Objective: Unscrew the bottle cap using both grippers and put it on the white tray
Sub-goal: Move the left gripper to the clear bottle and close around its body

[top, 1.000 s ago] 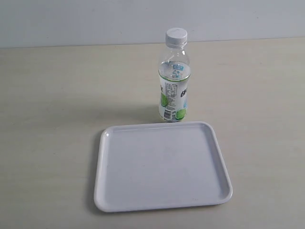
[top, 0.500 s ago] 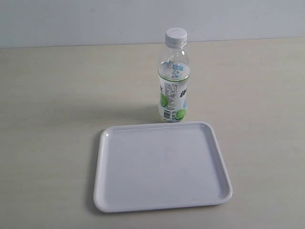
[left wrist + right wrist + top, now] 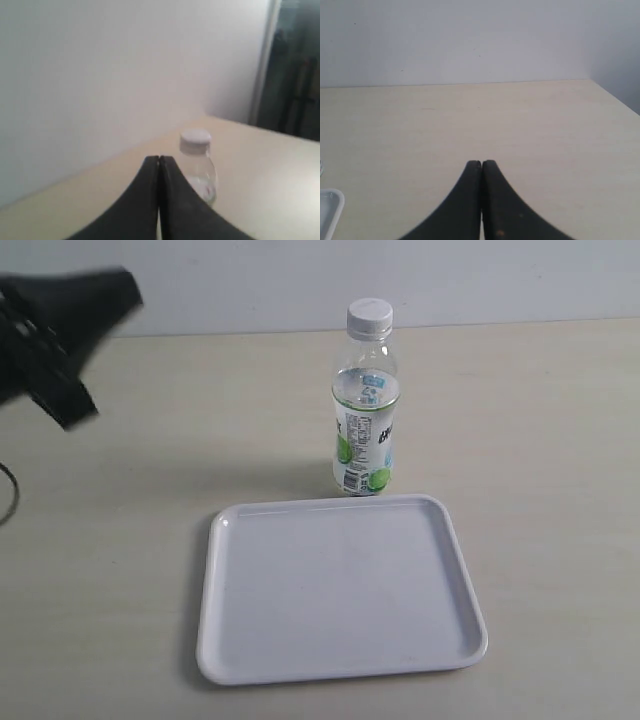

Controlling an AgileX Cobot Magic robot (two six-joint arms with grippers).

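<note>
The bottle [image 3: 365, 420] stood upright on the counter [image 3: 120, 540], its long axis vertical and its neck pointing straight up. The bottle cap [image 3: 370, 314] sat on the neck, and the label with the lime pictures faced the exterior camera. The base stood just beside the far rim of the white tray [image 3: 215, 640], which lay flat on the counter; whether the two touched could not be told.

The left end effector [image 3: 159, 161] was closed, its two black fingers [image 3: 142, 200] pressed together at the tips and gripping nothing. The bottle lay ahead of those tips and well apart from them, with its cap about level with them and its clear shoulder partly hidden behind one finger. In the exterior view the left arm [image 3: 55, 335] showed only as a dark blur, raised above the counter and well apart from the bottle and the tray.

The right end effector [image 3: 481, 163] was likewise closed on nothing, fingers meeting at the tips. Bare counter stretched ahead of it to a pale wall [image 3: 470, 40]. A rounded corner of the white tray showed off to one side of it, farther ahead than its tips.
</note>
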